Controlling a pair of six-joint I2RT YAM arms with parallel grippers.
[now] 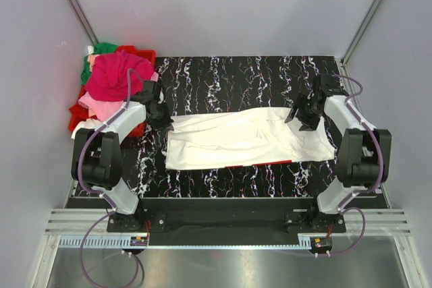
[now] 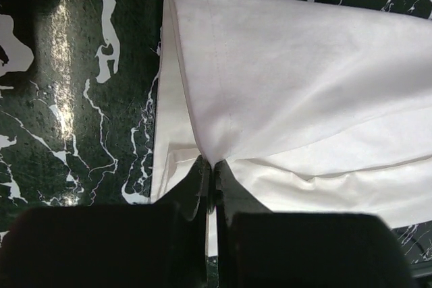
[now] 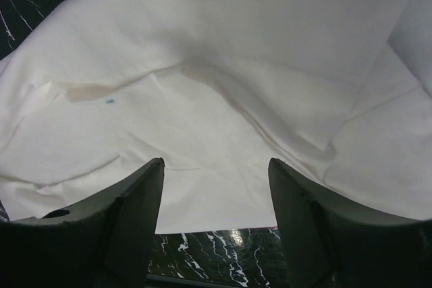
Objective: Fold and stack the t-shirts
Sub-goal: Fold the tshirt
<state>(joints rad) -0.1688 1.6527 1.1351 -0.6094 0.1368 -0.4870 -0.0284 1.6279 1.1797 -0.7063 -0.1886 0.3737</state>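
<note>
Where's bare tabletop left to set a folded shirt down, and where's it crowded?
Bare: the far strip of table between the white t-shirt and the back wall, and a narrower near strip ahead of the arm bases. Crowded: far-left corner, where the pile of coloured shirts sits.

Big shirt [image 1: 236,141] flat in middle of table [image 1: 223,75]. Left gripper [image 1: 164,121] at its left edge, right gripper [image 1: 302,118] over right end. Pile of shirts [image 1: 111,82] at far left.
</note>
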